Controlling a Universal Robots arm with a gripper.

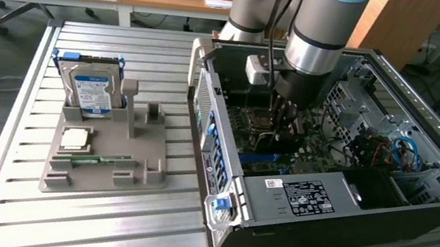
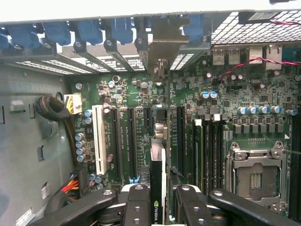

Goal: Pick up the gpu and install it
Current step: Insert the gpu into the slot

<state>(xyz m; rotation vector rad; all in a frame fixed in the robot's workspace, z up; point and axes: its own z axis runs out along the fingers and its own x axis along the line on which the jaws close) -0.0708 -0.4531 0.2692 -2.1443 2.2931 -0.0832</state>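
My gripper (image 1: 282, 124) reaches down into the open computer case (image 1: 303, 201), over the motherboard. In the wrist view the gripper (image 2: 159, 209) is shut on the gpu (image 2: 156, 181), which I see edge-on as a thin dark card with a green logo between the black fingers (image 2: 136, 207). The card's silver end bracket (image 2: 162, 44) stands against the case's rear slot openings. The card runs in line with the long black expansion slots (image 2: 129, 141) on the motherboard (image 2: 225, 101). Whether its lower edge is seated in a slot is hidden.
A grey holder (image 1: 141, 174) on the slatted metal table (image 1: 104, 223) carries a blue-labelled hard drive (image 1: 91, 90), a processor chip (image 1: 75, 137) and a green memory stick (image 1: 96, 159). Inside the case are a white slot (image 2: 99, 139), a processor socket (image 2: 256, 176) and cables (image 1: 399, 153).
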